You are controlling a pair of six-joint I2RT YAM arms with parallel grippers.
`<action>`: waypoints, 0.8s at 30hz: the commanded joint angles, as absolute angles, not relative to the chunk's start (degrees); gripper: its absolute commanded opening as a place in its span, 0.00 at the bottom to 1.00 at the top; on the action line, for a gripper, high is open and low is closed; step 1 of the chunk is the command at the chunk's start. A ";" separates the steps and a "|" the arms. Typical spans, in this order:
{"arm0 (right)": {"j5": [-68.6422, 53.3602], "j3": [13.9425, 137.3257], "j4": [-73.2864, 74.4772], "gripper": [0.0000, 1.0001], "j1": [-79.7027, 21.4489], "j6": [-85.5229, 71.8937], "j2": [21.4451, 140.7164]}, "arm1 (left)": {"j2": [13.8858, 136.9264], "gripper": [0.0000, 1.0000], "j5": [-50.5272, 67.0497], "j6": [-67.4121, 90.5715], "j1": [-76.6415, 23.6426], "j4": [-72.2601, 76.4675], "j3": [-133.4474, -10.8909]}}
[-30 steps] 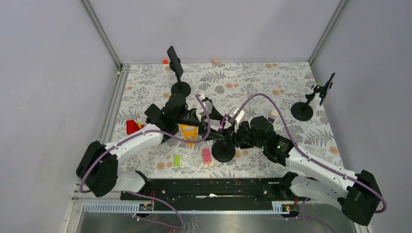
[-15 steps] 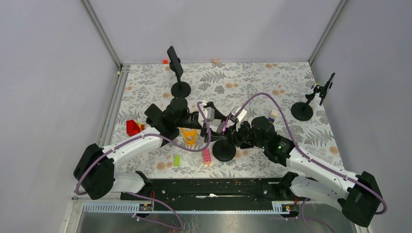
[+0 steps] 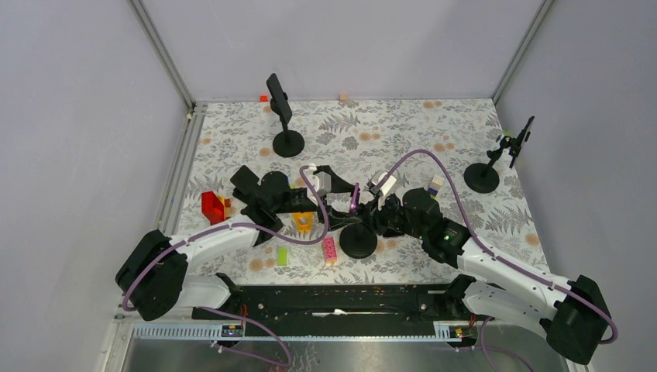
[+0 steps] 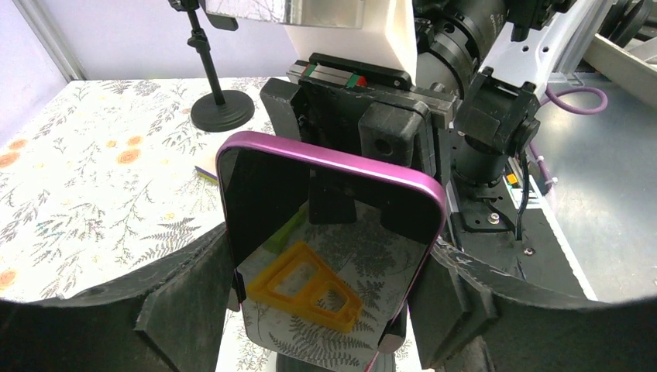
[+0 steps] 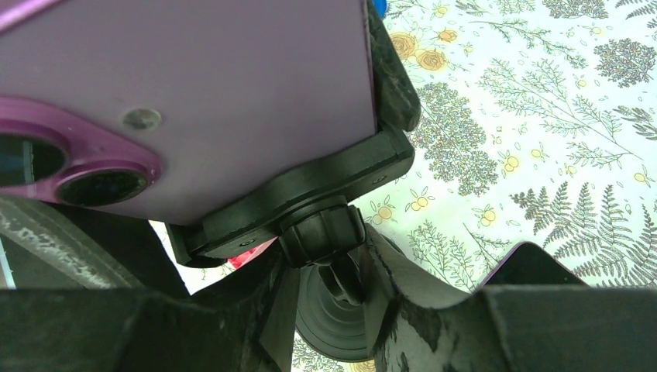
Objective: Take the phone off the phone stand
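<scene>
Left arm (image 3: 225, 230): reaches forward-right from base, forearm low, wrist near table centre.
Left gripper (image 4: 333, 248): jaws wide, fingers (image 4: 190, 298) pressed on both long edges of phone (image 4: 325, 201).
Right arm (image 3: 496, 267): reaches forward-left, elbow bent, wrist close to left one, grippers facing each other.
Right gripper (image 5: 329, 271): jaws narrow, fingers (image 5: 403, 294) clamped either side of phone stand (image 5: 321, 229) neck, just under its clamp head.
</scene>
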State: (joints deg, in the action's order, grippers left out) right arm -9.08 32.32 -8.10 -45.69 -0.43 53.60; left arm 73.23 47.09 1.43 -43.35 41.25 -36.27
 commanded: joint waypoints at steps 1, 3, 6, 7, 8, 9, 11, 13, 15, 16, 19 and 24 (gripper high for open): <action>13.47 34.09 -20.78 0.00 -39.80 -2.02 53.74 | 72.69 0.00 68.81 14.06 -49.84 37.13 -32.87; 14.27 34.05 -20.81 0.00 -39.65 -1.99 54.02 | 72.58 0.00 68.78 14.21 -50.46 37.09 -32.58; 15.12 34.06 -20.77 0.00 -39.67 -2.01 54.21 | 72.92 0.00 68.05 13.97 -52.37 36.29 -32.35; 15.45 34.09 -20.81 0.00 -39.72 -2.00 54.18 | 72.95 0.00 67.62 13.90 -53.02 35.96 -32.30; 15.88 34.00 -20.98 0.00 -39.65 -2.01 54.10 | 73.03 0.00 67.33 13.93 -53.44 35.73 -32.22; 16.17 33.97 -21.05 0.00 -39.61 -2.00 54.06 | 72.96 0.00 66.97 14.09 -53.80 35.77 -32.05; 16.51 33.99 -21.05 0.00 -39.53 -2.01 54.10 | 72.55 0.00 66.57 14.30 -54.38 35.69 -31.63; 16.45 33.98 -21.01 0.00 -39.33 -1.92 54.10 | 71.77 0.00 66.47 14.41 -54.98 35.38 -31.13; 16.44 33.88 -21.06 0.00 -39.18 -1.93 54.18 | 71.19 0.00 66.70 14.10 -55.31 33.92 -30.86; 16.50 33.85 -21.06 0.00 -39.13 -1.90 54.15 | 70.93 0.00 66.78 13.68 -55.47 32.86 -30.81; 16.85 33.83 -21.01 0.00 -38.87 -1.92 54.11 | 70.05 0.00 66.93 12.77 -56.00 30.78 -30.31; 16.96 33.83 -21.03 0.00 -38.48 -2.01 54.14 | 69.00 0.00 67.15 12.55 -57.43 29.26 -29.93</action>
